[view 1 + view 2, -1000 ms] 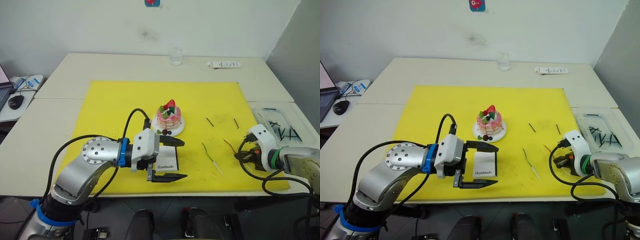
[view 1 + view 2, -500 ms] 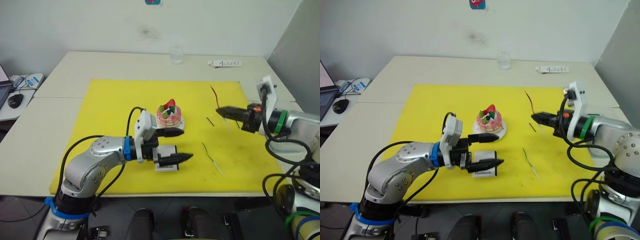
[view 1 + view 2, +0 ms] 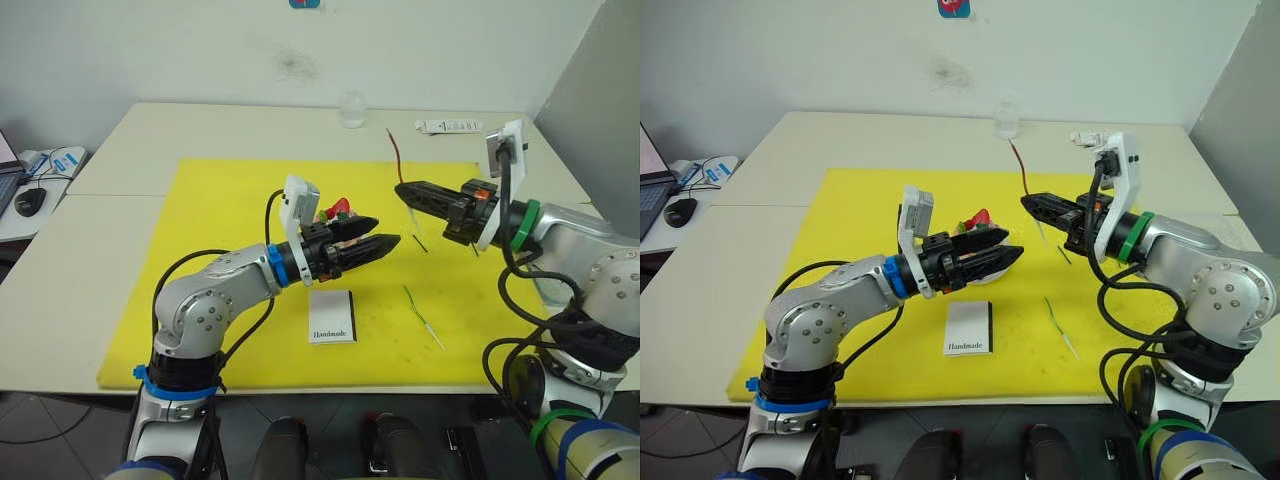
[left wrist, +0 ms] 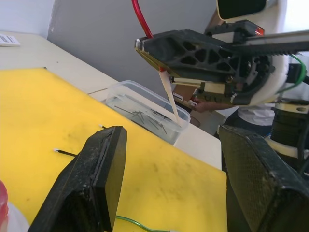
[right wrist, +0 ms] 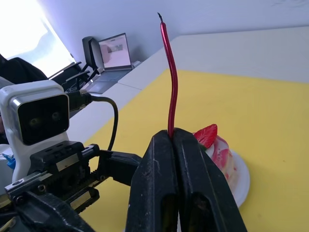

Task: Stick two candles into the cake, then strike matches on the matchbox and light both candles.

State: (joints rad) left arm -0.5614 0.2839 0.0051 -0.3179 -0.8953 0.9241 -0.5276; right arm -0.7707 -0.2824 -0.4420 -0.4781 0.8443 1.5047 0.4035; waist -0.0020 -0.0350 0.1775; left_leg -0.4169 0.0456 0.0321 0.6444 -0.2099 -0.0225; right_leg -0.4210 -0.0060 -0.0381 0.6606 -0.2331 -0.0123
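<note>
The pink cake (image 3: 977, 221) stands mid-mat, partly hidden behind my left gripper (image 3: 388, 230), which hovers open just in front of it with nothing between its fingers (image 4: 96, 179). Facing it from the right, my right gripper (image 3: 402, 190) is shut on the red candle (image 5: 170, 72); the candle rises above the fingers and its pale end (image 4: 171, 99) hangs below them. The white matchbox (image 3: 332, 316) lies flat on the mat below the left gripper. Right of it lies the green candle (image 3: 422, 315). Two dark matches rest under the right gripper.
A yellow mat (image 3: 220, 220) covers the table's middle. A clear plastic tub (image 4: 145, 108) holding several dark sticks sits off the mat's right side. A glass (image 3: 351, 110) and a white remote (image 3: 447, 127) stand at the back. A mouse (image 3: 32, 203) lies far left.
My right gripper took the red candle from the mat, rose, and swung left toward the cake. My left gripper lifted off the matchbox and came up in front of the cake.
</note>
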